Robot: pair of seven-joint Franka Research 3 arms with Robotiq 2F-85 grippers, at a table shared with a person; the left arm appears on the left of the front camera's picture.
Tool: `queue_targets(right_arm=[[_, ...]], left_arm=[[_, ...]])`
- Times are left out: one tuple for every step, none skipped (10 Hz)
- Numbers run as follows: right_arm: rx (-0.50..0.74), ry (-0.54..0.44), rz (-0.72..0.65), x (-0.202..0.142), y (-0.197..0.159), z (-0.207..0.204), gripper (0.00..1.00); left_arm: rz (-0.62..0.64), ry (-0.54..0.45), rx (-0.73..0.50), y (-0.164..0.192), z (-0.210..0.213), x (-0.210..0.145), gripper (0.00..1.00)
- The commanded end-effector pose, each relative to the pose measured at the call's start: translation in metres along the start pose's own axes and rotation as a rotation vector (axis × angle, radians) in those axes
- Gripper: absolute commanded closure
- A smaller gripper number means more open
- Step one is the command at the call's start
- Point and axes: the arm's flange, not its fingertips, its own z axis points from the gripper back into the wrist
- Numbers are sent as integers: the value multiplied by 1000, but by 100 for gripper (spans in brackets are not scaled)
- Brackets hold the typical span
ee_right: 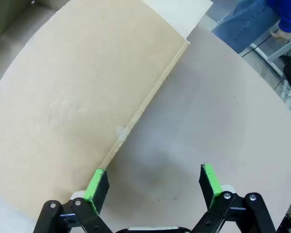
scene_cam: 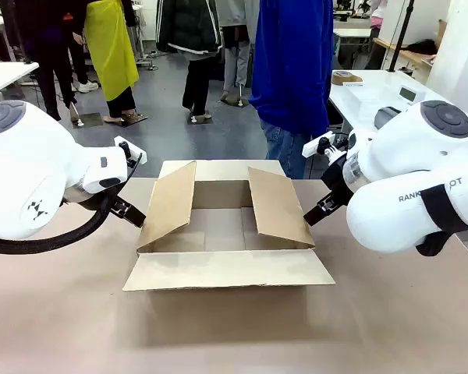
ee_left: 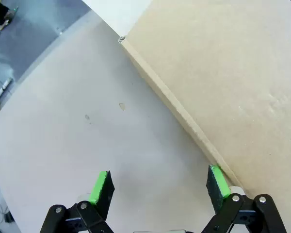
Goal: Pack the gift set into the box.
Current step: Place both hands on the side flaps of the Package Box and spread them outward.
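Lighting's bright and pretty even, looks like soft overhead light. In the front view the box (scene_cam: 226, 269) drops a faint, soft-edged shadow on the bench (scene_cam: 234, 335) toward its near edge. No hard glare, though the white left arm (scene_cam: 23, 167) is close to washed out. Both wrist views are fisheye, so the bench edge bows hard. In the right wrist view there's a dim shadow smudge just ahead of the right claw (ee_right: 153, 171), plus a blurry white patch bottom-left.

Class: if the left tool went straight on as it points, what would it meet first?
Probably the bare tabletop, just beside a flap of the box. One pad of the open left tool sits near that flap's edge and might brush it. Depth is unclear.
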Motion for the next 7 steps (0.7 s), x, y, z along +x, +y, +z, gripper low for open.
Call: queue_targets(right_arm=[[0,0,0,0,0,0,0],[0,0,0,0,0,0,0],[0,0,0,0,0,0,0],[0,0,0,0,0,0,0],[0,0,0,0,0,0,0],[0,0,0,0,0,0,0],[0,0,0,0,0,0,0]], left_arm=[[-1,-1,0,-1,0,0,0],[-1,-1,0,-1,0,0,0],[-1,-1,0,-1,0,0,0],[-1,-1,0,-1,0,0,0],[-1,-1,0,-1,0,0,0],[-1,-1,0,-1,0,0,0],[-1,-1,0,-1,0,0,0]])
